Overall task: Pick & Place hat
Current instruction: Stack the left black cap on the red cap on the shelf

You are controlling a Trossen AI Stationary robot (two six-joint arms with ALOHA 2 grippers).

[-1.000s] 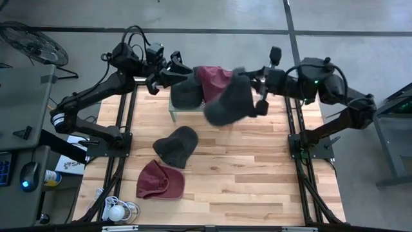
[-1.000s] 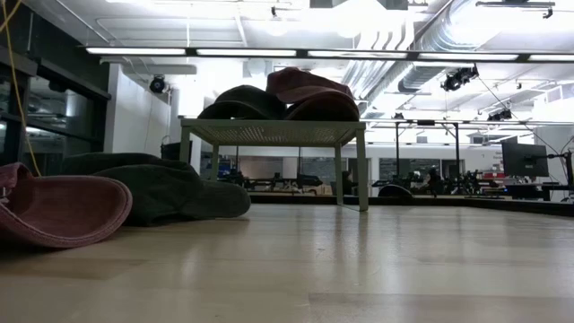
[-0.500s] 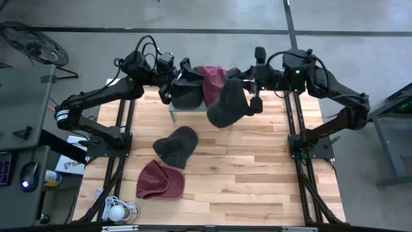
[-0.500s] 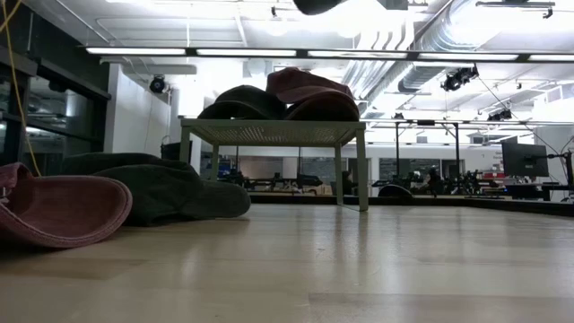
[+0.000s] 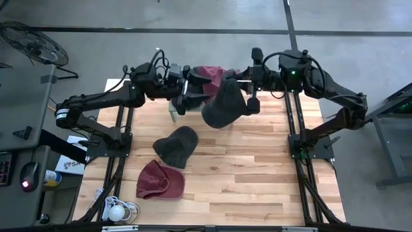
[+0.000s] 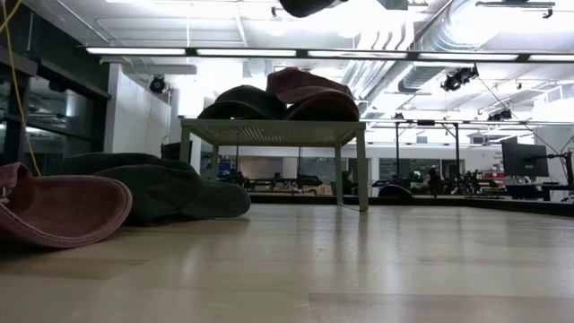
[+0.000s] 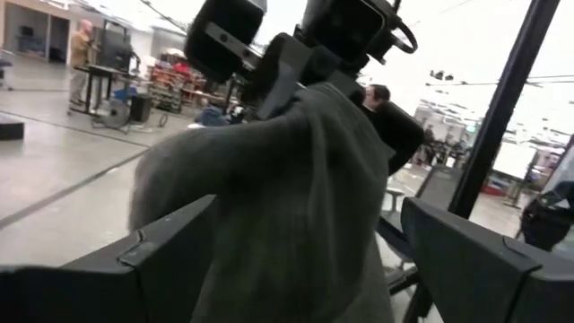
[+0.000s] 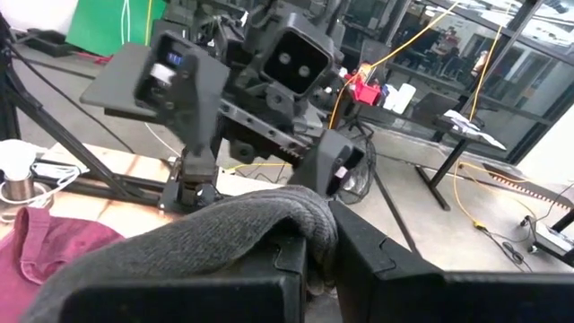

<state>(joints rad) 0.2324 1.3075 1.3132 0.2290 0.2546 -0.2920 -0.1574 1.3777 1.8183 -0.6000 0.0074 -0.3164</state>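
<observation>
A dark grey knit hat point(image 5: 222, 108) hangs in the air over the table's far part, held by my right gripper point(image 5: 246, 91), which is shut on it. Only its lowest part point(image 6: 309, 5) shows in the low view. My left gripper point(image 5: 193, 98) is open and level with the hat on its left. In the left wrist view its fingers point(image 7: 134, 265) stand on either side of the hat point(image 7: 296, 197); whether they touch it, I cannot tell. A second grey hat point(image 5: 175, 145) and a maroon hat point(image 5: 159, 180) lie flat on the table. My right gripper pinches the grey hat's thick rolled edge point(image 8: 300, 220) between its two fingers, coming level from the table's right side. The hat is lifted clear of the table and hangs slack below and to the left of the fingers.
A small stand point(image 6: 273, 131) at the far edge carries a dark hat point(image 6: 240, 101) and a maroon hat point(image 6: 305, 90). The two hats on the table lie left of centre, toward the near edge. The wooden tabletop point(image 5: 257, 174) shows bare on its right half.
My left gripper has moved toward the table's right and a little nearer, from beside the stand up to the hanging hat. My right gripper has drawn slightly toward the left and a touch nearer, carrying the hat with it.
</observation>
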